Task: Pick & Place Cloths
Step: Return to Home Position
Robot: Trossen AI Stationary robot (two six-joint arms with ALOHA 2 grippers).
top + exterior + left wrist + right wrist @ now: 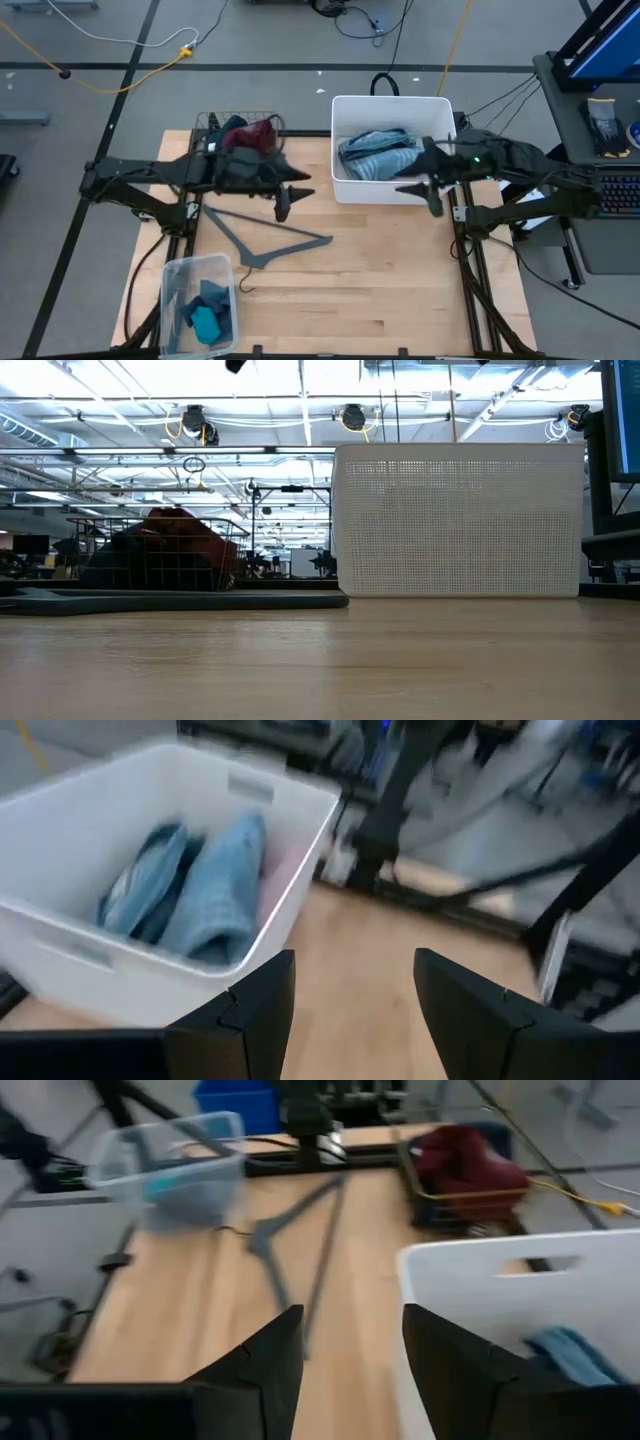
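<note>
**Jaws.** The left gripper [352, 960] has its jaws spread apart with nothing between them. It hangs over bare wood just left of centre in the high view. The right gripper [352, 1312] is likewise parted and empty, at the lower right corner of the white bin [365, 193]. Neither touches fabric.

**Cloths.**
- The light blue cloths [378, 150] lie bunched inside the white bin, upper centre-right of the high view, with their long axis roughly across the frame. They sit up-frame of the right gripper, which is the nearer, and to the right of the left gripper.
- A pink patch beneath them may be another garment, but it is mostly covered and cannot be confirmed.
- A maroon piece [258, 133] and a dark piece [232, 127] fill the wire basket [212, 118], upper left, close behind the left arm.
- A teal piece [205, 322] lies in the clear bin [168, 275], lower left.

**Surface and room.** On the table [380, 300] only the grey hanger [249, 258] lies loose. In my judgement, withdrawal needs only clearance from the white bin's rim. The low view shows ceiling lights beyond.
</note>
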